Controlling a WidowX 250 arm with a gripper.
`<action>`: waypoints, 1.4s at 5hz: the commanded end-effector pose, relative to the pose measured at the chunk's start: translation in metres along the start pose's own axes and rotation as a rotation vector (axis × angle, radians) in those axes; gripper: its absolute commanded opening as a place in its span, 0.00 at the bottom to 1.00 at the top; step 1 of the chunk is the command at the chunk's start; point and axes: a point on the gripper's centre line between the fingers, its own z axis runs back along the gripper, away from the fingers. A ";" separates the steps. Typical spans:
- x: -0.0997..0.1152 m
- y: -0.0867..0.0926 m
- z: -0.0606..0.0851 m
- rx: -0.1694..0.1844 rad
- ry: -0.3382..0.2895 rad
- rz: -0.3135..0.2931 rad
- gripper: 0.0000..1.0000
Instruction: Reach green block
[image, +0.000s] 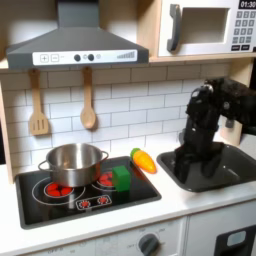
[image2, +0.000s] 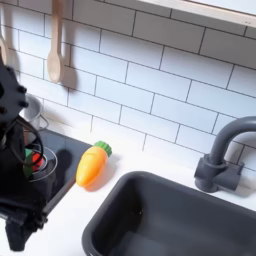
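White brick tiles are backing a toy kitchen, with a range hood (image: 72, 42) and a microwave (image: 205, 27) overhead and two wooden utensils (image: 88, 98) hanging on the wall. In the first exterior view my gripper (image: 188, 168) is hanging over the dark sink (image: 235, 168), to the first exterior view's right of the stovetop (image: 70, 192). My jaws are parted. The green block (image: 122, 178) is sitting on the stovetop, just beside the steel pot (image: 72, 163) and near the orange carrot toy (image: 145, 160). In the second exterior view my arm is covering the block; the carrot toy (image2: 92, 165) is lying beside the stovetop's edge.
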 end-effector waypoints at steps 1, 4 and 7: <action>0.025 0.014 -0.006 0.009 -0.015 0.003 1.00; 0.053 0.023 -0.019 0.016 -0.018 0.004 1.00; 0.083 0.041 -0.028 0.020 -0.019 0.015 1.00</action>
